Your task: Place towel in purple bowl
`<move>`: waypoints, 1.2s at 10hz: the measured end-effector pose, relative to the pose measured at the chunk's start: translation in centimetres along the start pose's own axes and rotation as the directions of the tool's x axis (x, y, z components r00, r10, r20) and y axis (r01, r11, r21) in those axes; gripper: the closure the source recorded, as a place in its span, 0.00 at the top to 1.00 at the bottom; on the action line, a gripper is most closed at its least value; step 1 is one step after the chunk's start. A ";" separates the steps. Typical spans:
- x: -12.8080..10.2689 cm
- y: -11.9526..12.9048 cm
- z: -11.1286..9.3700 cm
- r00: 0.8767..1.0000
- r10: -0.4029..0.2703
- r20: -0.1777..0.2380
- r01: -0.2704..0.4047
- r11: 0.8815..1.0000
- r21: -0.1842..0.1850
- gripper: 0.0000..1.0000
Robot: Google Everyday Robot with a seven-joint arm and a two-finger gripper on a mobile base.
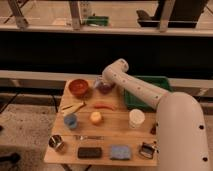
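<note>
The purple bowl (106,88) stands at the back of the wooden table (112,132), just right of the orange-red bowl (78,87). My gripper (100,82) hangs from the white arm (135,87) and sits right over the purple bowl, hiding part of it. I cannot make out a towel at the gripper or in the bowl. A blue-grey folded pad or cloth (120,151) lies near the front edge; I cannot tell whether it is the towel.
A green tray (150,82) stands at the back right under the arm. Also on the table are a red chili (103,105), a yellow banana (73,106), a small blue cup (70,120), an orange fruit (95,117), a white cup (136,118), a metal cup (56,142) and a dark block (90,152).
</note>
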 end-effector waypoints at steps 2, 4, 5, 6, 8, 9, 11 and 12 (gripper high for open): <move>0.1 -0.1 0.0 1.000 0.000 -0.007 0.000 1.000 0.008 0.80; 0.1 -0.5 -0.1 1.000 0.003 -0.016 -0.002 1.000 0.025 0.80; 0.2 -0.8 -0.3 1.000 0.003 -0.022 -0.002 0.999 0.038 0.80; 0.0 -1.6 -0.9 1.000 -0.007 -0.029 0.008 0.998 0.063 0.80; -0.4 -2.9 -2.0 0.999 -0.023 -0.037 0.026 0.995 0.093 0.80; -0.5 -3.3 -2.3 0.999 -0.030 -0.040 0.034 0.994 0.102 0.80; -1.0 -3.8 -4.0 0.999 -0.025 -0.033 0.028 0.995 0.093 0.80; -0.8 -3.5 -4.8 0.999 -0.018 -0.033 0.021 0.996 0.081 0.80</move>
